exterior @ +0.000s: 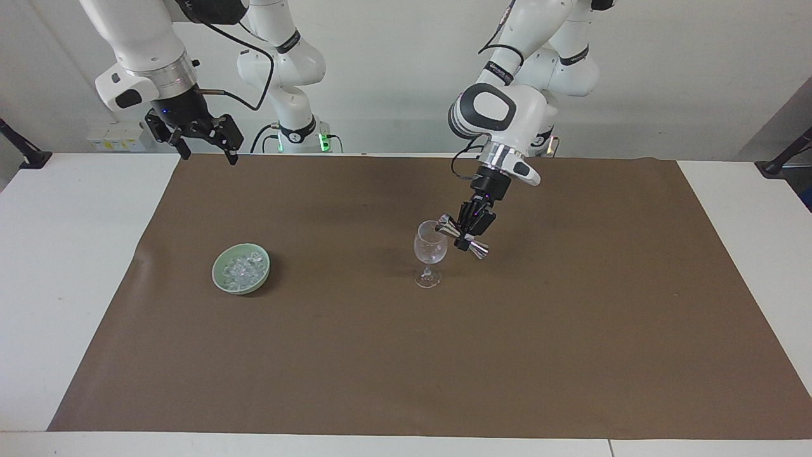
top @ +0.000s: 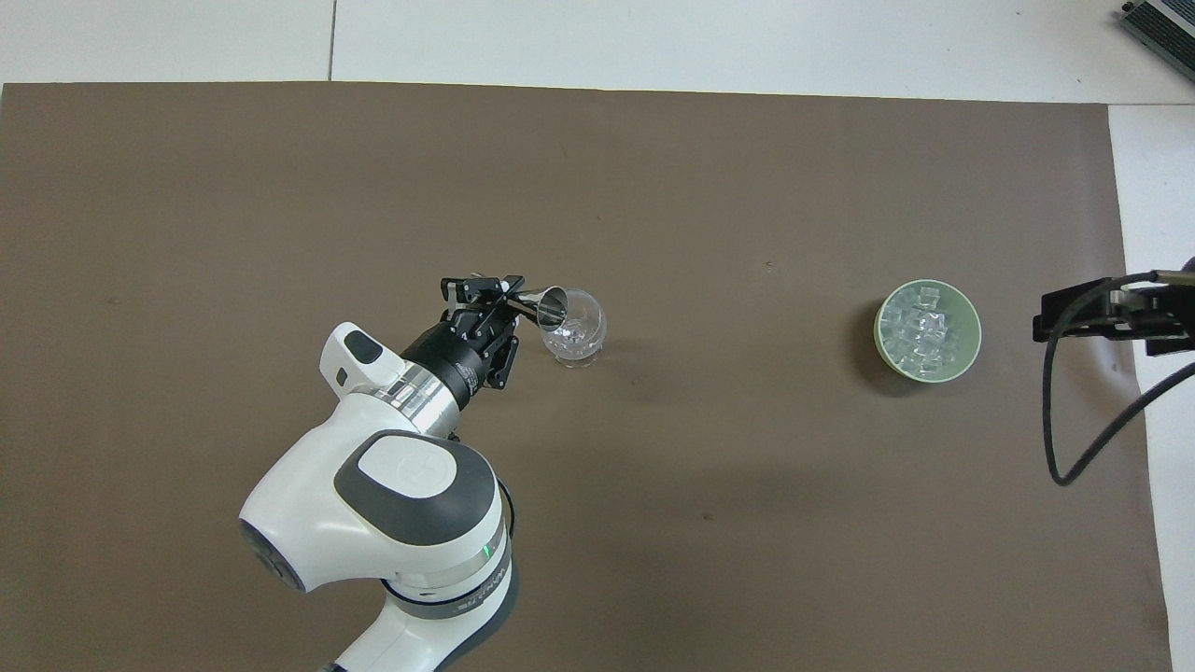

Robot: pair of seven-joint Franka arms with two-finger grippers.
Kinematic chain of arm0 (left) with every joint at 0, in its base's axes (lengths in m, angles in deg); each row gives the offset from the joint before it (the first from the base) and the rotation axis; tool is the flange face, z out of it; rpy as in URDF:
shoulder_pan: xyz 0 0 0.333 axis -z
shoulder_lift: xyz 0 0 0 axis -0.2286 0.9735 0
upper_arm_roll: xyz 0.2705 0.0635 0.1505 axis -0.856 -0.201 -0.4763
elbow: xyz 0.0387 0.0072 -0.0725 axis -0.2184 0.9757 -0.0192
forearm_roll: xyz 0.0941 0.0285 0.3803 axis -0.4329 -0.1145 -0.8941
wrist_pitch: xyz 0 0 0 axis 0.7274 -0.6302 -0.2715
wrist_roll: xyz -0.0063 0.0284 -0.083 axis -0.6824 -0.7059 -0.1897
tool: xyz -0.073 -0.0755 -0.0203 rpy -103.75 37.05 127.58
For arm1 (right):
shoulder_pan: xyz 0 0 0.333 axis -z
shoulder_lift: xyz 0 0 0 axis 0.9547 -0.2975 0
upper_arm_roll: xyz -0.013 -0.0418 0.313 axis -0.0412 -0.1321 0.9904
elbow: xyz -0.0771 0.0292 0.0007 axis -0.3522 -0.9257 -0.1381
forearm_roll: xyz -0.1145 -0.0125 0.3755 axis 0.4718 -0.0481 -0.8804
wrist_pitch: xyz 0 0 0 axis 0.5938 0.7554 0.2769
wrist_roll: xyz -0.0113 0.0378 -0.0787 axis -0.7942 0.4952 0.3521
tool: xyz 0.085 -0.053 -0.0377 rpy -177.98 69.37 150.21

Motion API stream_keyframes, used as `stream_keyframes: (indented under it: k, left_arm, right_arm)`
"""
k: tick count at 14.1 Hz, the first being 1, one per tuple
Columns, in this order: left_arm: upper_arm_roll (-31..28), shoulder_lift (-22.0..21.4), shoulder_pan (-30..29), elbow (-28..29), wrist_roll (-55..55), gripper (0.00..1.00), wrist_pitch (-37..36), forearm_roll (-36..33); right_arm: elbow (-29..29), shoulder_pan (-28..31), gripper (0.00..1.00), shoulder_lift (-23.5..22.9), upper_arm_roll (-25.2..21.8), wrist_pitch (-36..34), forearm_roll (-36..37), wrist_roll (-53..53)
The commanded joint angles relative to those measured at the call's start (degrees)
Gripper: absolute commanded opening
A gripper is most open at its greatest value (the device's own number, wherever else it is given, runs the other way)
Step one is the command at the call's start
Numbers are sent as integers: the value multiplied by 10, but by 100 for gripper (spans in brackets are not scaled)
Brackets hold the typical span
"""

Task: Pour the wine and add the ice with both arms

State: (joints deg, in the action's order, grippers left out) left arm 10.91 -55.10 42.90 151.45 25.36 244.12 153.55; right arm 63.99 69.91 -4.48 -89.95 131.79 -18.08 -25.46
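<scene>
A clear stemmed glass (exterior: 430, 250) stands upright near the middle of the brown mat; it also shows in the overhead view (top: 581, 334). My left gripper (exterior: 466, 236) is shut on the waist of a silver double-cone jigger (exterior: 451, 228). The jigger is tipped, with its mouth over the glass's rim, as the overhead view (top: 551, 305) also shows, where the left gripper (top: 504, 297) is beside the glass. The ice (exterior: 243, 269) lies piled in a pale green bowl (exterior: 222, 282) toward the right arm's end. My right gripper (exterior: 209, 151) waits, open and empty, raised over the mat's edge.
The brown mat (exterior: 571, 330) covers most of the white table (exterior: 57, 285). In the overhead view the bowl's rim (top: 881, 322) lies beside the right gripper (top: 1088, 315). A black cable (top: 1064, 439) hangs from the right arm.
</scene>
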Motion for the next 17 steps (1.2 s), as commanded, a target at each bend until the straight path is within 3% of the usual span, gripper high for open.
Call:
stream_keyframes:
  k: [1,17]
  left_arm:
    - [-4,8,13,-18,5,0,27,-14]
    - [-1,15,24,-20,37,0,47,-34]
  right_arm:
    - [16,1,100,14,1,0,-10,-8]
    - [16,1,100,14,1,0,-10,-8]
